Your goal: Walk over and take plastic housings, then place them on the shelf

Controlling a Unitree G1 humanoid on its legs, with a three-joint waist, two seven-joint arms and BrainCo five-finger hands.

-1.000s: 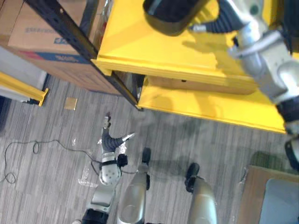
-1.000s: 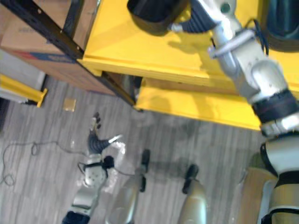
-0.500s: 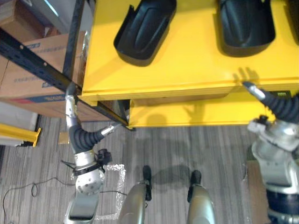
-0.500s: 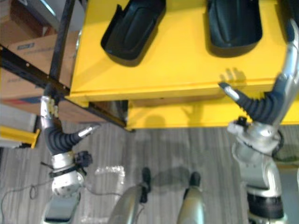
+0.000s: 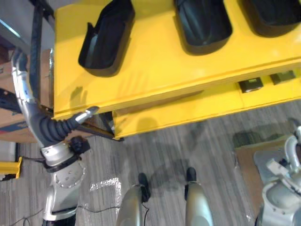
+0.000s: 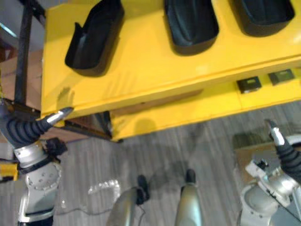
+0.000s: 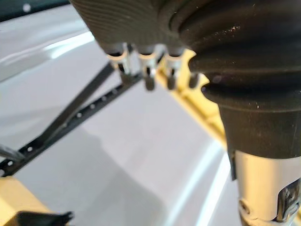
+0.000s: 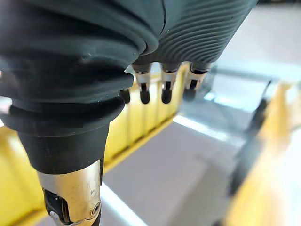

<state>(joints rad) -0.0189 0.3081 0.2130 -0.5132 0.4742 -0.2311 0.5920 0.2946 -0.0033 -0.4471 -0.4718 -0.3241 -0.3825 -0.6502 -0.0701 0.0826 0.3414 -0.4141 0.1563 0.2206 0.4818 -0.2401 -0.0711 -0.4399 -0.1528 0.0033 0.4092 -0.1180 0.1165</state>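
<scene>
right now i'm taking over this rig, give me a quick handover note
Left hand: open, empty, raised beside the left front corner of the yellow shelf.
Right hand: open, empty, low on the right, apart from the shelf.
Housings: three black plastic ones lie on the shelf's top: left housing, middle housing, right housing, the last cut off by the view's edge.
Done: those three are on the shelf.
Left: neither hand carries a housing. Walk back for more if any remain, which these views cannot settle.
</scene>
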